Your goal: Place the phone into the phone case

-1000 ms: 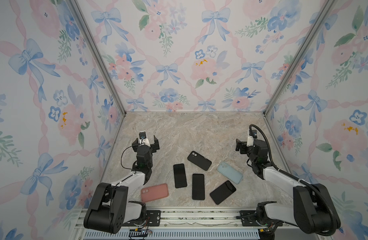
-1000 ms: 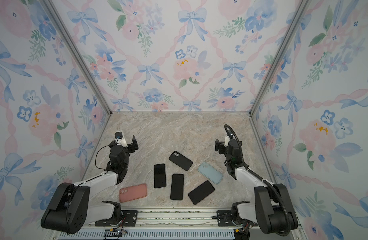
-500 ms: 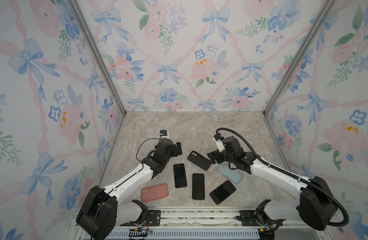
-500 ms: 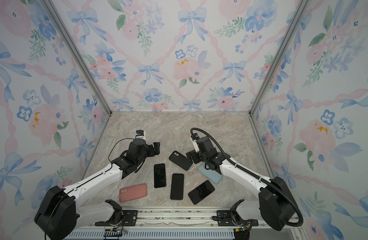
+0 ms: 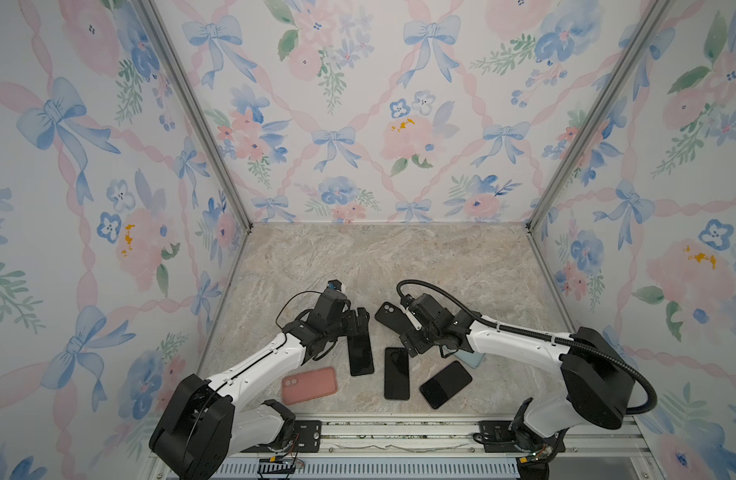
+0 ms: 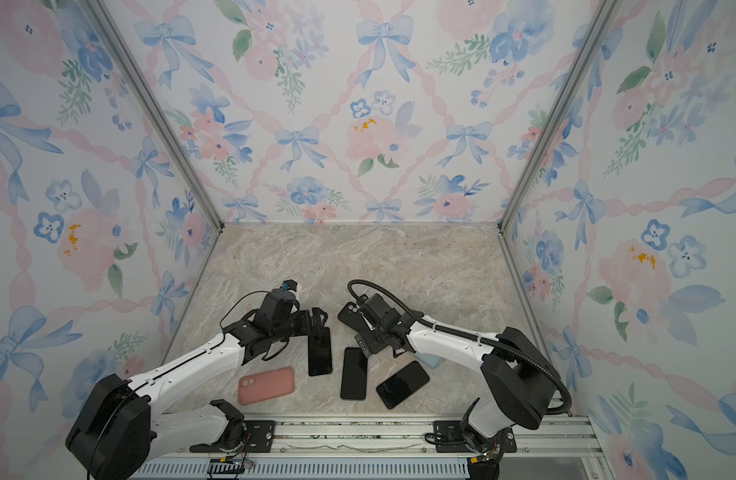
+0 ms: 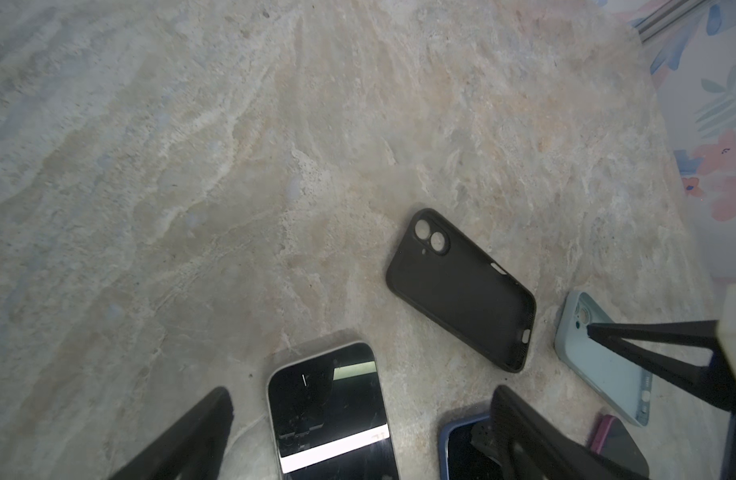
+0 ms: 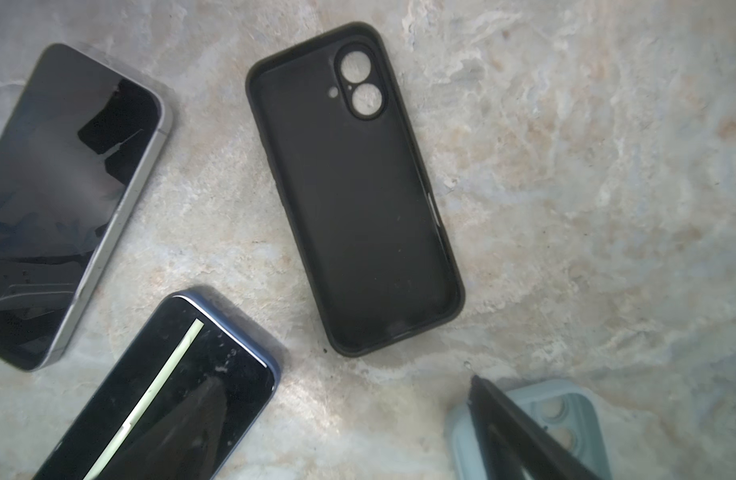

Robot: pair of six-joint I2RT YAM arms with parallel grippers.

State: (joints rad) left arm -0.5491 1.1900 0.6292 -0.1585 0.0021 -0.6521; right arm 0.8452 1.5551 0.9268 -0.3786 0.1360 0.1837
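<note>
At tabletop (image 5: 399, 257) centre, phone (image 5: 361, 357): under left claw (image 5: 360, 322), long axis near-to-far.
Left claw: released, straddling phone's far end.
Right claw (image 5: 412, 347): released, empty.
Black phone case (image 5: 388, 316): just right of left claw.

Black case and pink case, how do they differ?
Colour: the black case is black, the pink case salmon pink. Place: the black case lies farther back; the pink case sits near the front rail. Pose: black case diagonal, pink case nearly crosswise. Both lie flat, with twin camera holes.
</note>
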